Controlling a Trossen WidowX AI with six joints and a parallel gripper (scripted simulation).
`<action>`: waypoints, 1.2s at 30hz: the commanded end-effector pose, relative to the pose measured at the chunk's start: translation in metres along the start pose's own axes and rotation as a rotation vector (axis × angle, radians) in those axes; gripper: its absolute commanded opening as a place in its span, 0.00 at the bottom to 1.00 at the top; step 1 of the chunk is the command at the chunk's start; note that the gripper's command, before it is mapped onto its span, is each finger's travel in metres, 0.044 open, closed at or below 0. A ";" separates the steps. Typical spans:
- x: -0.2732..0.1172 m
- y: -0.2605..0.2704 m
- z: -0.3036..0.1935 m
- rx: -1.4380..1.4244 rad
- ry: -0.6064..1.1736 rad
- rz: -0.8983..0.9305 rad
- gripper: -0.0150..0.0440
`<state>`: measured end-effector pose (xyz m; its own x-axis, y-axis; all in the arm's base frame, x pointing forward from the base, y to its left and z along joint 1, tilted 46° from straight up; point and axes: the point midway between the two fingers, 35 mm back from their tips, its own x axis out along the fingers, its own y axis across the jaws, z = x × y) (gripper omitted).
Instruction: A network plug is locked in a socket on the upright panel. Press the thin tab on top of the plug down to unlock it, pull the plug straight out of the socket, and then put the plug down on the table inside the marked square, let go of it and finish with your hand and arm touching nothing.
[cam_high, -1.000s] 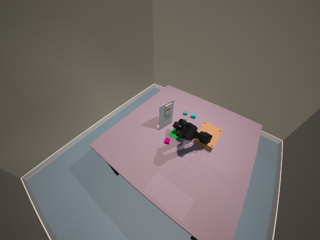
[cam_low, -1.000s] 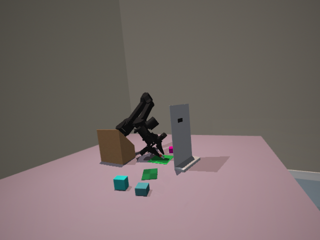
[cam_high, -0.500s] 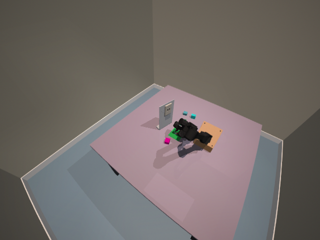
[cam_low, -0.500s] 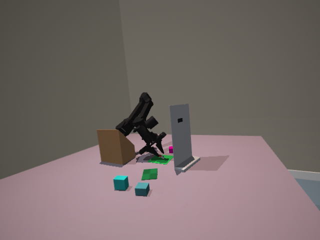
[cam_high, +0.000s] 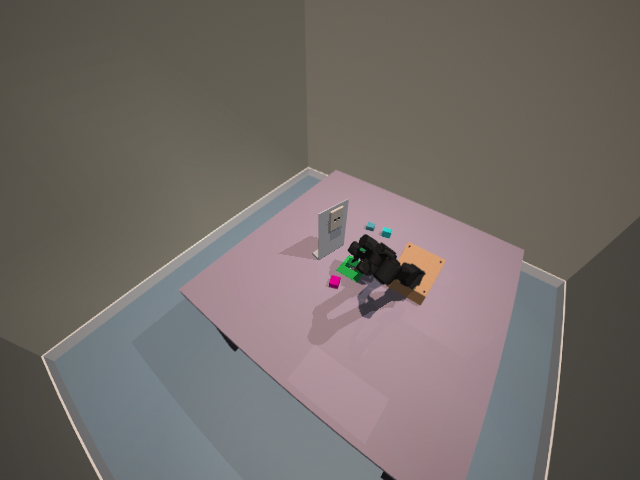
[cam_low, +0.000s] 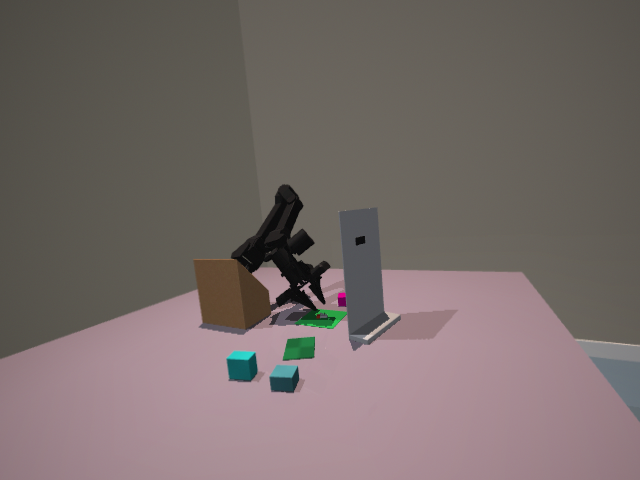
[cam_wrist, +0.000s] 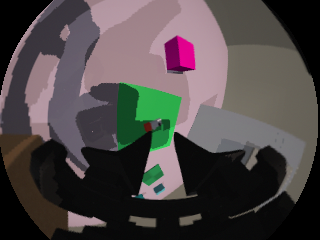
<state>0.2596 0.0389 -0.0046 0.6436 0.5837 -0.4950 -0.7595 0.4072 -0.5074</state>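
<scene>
The plug (cam_low: 322, 315) (cam_wrist: 154, 124), small, grey and red, lies on the larger bright green square (cam_high: 353, 274) (cam_low: 339, 314) (cam_wrist: 155, 100). My gripper (cam_low: 320, 306) (cam_wrist: 163, 134) is open, with its fingertips apart, low over the square and close by the plug. I cannot tell whether a fingertip touches it. The grey upright panel (cam_high: 325, 240) (cam_low: 362, 273) (cam_wrist: 212, 125) stands beside the square. Its beige socket (cam_high: 336, 219) shows a dark opening with no plug in it. The arm partly hides the square in the top view.
A magenta block (cam_high: 334, 281) (cam_low: 342, 299) (cam_wrist: 180, 54) stands near the square. A smaller green patch (cam_low: 299, 348) (cam_wrist: 153, 174) lies on its other side, with a cyan block (cam_high: 386, 233) (cam_low: 241, 365) and a teal block (cam_high: 370, 226) (cam_low: 284, 378) beyond. A wooden block (cam_high: 426, 263) (cam_low: 219, 294) stands at the arm's base.
</scene>
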 end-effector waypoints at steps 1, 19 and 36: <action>-0.004 0.000 0.000 -0.005 -0.002 -0.001 0.52; -0.013 -0.005 -0.003 -0.006 0.004 0.004 0.52; -0.023 -0.013 -0.008 -0.009 0.012 0.012 0.52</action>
<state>0.2546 0.0177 0.0051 0.6337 0.5803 -0.5116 -0.7687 0.3980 -0.5007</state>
